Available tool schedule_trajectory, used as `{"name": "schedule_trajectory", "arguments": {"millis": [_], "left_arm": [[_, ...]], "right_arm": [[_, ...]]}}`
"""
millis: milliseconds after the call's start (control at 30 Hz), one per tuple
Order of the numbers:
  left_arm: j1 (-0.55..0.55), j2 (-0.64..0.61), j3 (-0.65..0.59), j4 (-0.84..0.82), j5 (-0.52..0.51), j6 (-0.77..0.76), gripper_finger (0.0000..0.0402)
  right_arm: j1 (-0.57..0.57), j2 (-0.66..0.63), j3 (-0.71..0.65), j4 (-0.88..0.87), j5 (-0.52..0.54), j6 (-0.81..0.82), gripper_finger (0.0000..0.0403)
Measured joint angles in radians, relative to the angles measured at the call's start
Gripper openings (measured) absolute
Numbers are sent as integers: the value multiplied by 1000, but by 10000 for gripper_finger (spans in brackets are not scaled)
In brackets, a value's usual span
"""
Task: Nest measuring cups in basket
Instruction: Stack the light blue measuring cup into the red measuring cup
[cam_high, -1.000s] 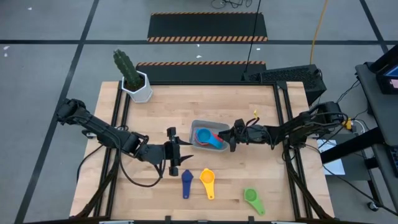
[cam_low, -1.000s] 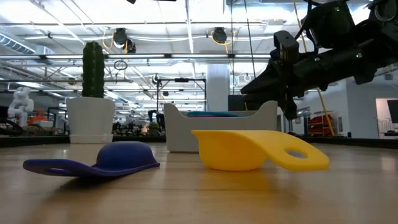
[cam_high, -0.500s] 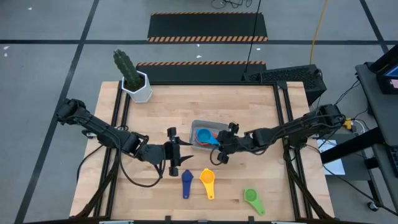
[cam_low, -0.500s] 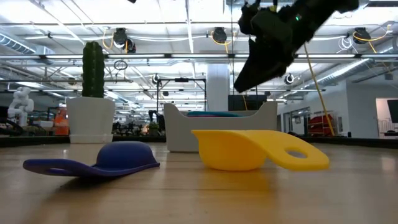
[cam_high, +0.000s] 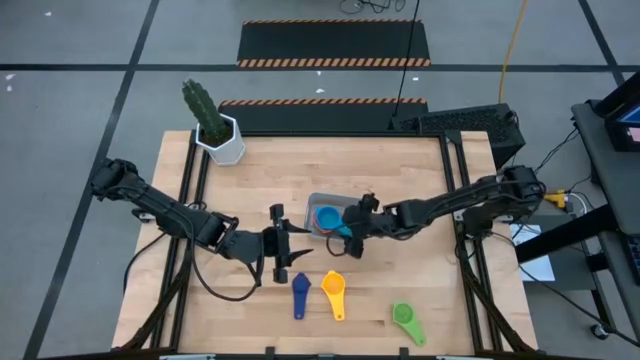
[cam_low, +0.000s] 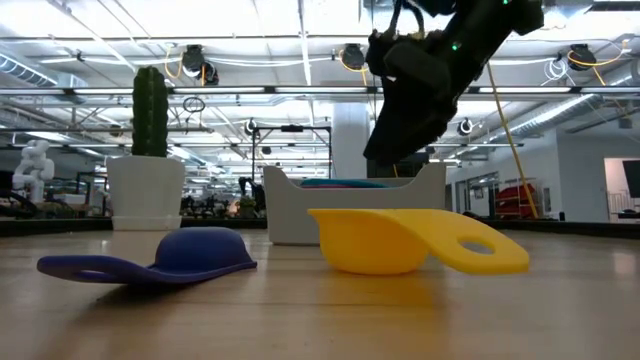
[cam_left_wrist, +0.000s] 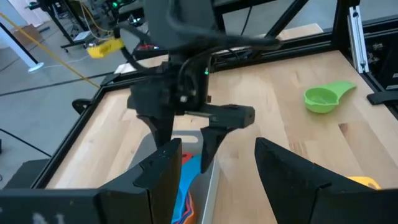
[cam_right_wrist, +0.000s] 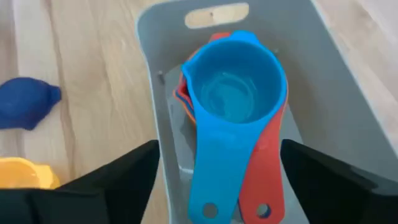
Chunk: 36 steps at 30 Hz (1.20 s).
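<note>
Having released, right gripper (cam_high: 349, 232) now gapes over basket (cam_right_wrist: 323, 81); left gripper (cam_high: 287, 247) waits open. Light blue cup (cam_right_wrist: 233, 93) nests on red cup (cam_right_wrist: 264, 162).

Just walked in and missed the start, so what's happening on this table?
The robot is stacking measuring cups in the grey basket. The right hand hangs open right over the basket, above a light blue cup nested on a red cup; it holds nothing. The left hand waits open beside the basket. The navy cup, yellow cup and green cup lie on the table.
</note>
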Motion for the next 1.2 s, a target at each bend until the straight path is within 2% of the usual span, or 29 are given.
{"name": "schedule_trajectory", "arguments": {"millis": [200, 533, 667, 1000, 1200], "left_arm": [[1, 0, 0, 7, 0, 5, 207], [1, 0, 0, 2, -1, 18, 207], [1, 0, 0, 2, 0, 20, 207], [1, 0, 0, 2, 0, 21, 207], [1, 0, 0, 2, 0, 21, 207]], "right_arm": [[-21, 56, 5, -1, -7, -10, 343], [-39, 87, 5, -13, -32, -27, 332], [-44, 87, 5, -12, -32, -51, 300], [-52, 87, 5, -34, -32, -56, 178], [-52, 87, 5, -40, -32, -60, 149]]}}
